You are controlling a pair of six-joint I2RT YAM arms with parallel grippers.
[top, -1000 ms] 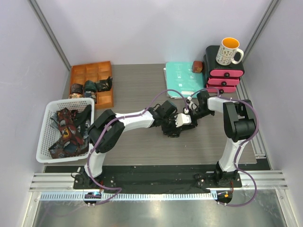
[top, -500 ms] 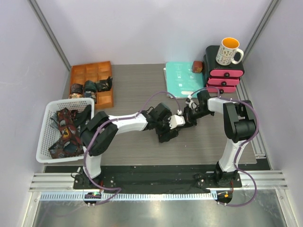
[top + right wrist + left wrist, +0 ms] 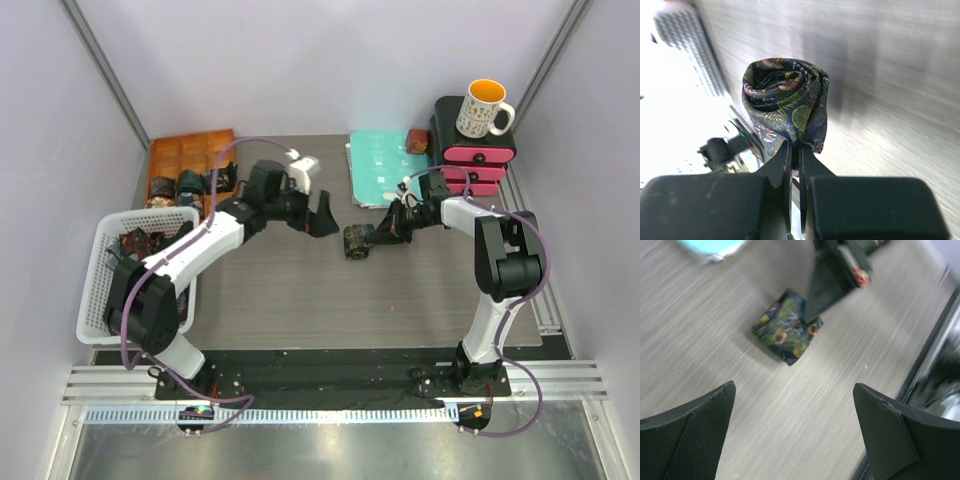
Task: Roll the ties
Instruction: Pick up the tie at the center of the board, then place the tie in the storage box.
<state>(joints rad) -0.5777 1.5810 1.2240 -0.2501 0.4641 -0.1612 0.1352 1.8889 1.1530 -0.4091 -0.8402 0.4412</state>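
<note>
- Now past rolling; pinching rolled tie (image 3: 785,100) with right claw (image 3: 795,150); holding left claw (image 3: 795,412) spread, apart at nine o'clock.
- Next: carry to orange tray (image 3: 190,152), ten o'clock.

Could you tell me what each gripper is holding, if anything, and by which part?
Right gripper pinches the rolled tie by its outer edge; left gripper holds nothing.
</note>
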